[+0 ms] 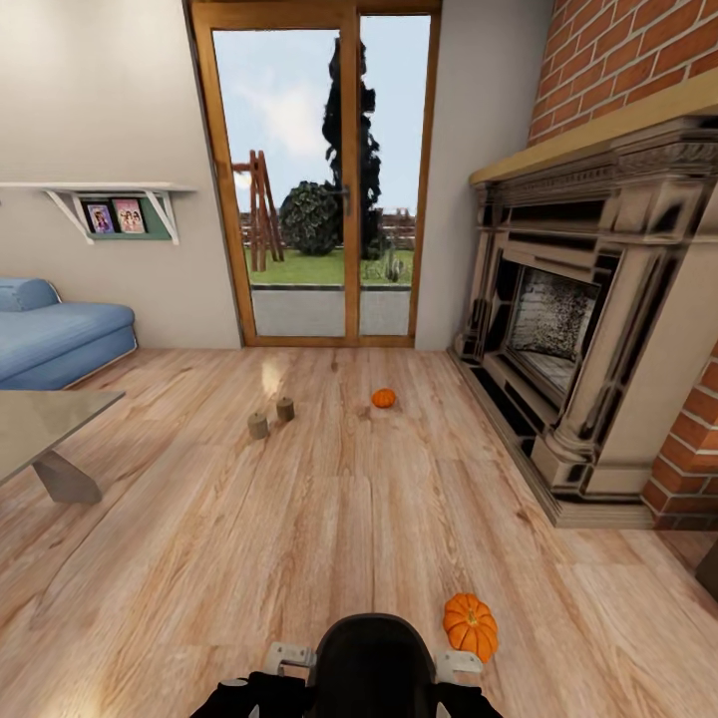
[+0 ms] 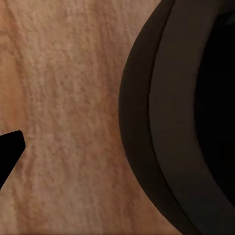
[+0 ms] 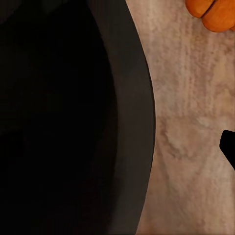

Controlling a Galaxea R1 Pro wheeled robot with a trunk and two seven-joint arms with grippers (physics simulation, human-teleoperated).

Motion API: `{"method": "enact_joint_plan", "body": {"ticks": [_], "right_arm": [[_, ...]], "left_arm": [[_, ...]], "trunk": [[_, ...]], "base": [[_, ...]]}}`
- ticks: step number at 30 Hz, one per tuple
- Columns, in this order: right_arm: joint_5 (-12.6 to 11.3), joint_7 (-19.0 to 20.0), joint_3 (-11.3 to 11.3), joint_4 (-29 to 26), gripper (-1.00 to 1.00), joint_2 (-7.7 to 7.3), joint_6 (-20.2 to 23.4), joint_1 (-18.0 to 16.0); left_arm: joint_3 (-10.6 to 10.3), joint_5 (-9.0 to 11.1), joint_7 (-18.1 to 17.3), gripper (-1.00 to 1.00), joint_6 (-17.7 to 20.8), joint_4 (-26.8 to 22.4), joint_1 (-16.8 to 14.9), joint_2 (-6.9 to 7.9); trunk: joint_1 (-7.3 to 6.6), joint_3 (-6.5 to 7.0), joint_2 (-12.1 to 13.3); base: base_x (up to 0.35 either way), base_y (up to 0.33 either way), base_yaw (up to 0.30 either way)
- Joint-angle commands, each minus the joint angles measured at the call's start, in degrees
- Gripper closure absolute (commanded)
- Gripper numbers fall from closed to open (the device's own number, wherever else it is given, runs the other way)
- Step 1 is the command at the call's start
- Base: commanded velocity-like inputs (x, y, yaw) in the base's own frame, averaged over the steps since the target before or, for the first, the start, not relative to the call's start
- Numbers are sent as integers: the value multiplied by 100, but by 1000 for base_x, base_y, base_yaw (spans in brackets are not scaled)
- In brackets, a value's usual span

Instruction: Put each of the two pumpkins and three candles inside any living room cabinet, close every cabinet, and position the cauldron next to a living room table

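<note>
near pumpkin (image 1: 470, 625) sits just ahead-right of our right gripper (image 3: 228, 147), so right arm is nearer; far pumpkin (image 1: 383, 398) well ahead. gripper state: cannot tell.

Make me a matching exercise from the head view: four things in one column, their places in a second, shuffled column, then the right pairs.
Things:
1. near pumpkin
2. far pumpkin
3. two candles
4. table

Places:
A. at the left edge, near the blue sofa
B. on the floor close to the robot's right side
C. mid-floor, before the glass door
D. on the floor left of the far pumpkin

Pairs: 1-B, 2-C, 3-D, 4-A
</note>
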Motion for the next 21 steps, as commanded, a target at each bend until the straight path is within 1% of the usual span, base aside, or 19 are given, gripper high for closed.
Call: {"method": "enact_joint_plan", "body": {"ticks": [1,8,14,21], "right_arm": [[-45,-32,15,-12,-100,0,28,0],[-45,-30,15,-12,-100,0,28,0],[-44,-27,15,-12,-100,0,28,0],[-44,-26,15,-12,-100,0,28,0]], "left_arm": [[-17,-5,-5,-100,32,-11,0,2],[-17,-5,-2,-100,32,-15,0,6],[-17,-5,-2,-100,32,-15,0,8],[-14,-5,-2,-100,32,-16,0,10]], "trunk": [[-1,-6,-2],[-1,-6,-2],[14,-139,-10],[14,-139,-10]], "base": [[5,0,0],[1,0,0],[0,0,0],[0,0,0]]}}
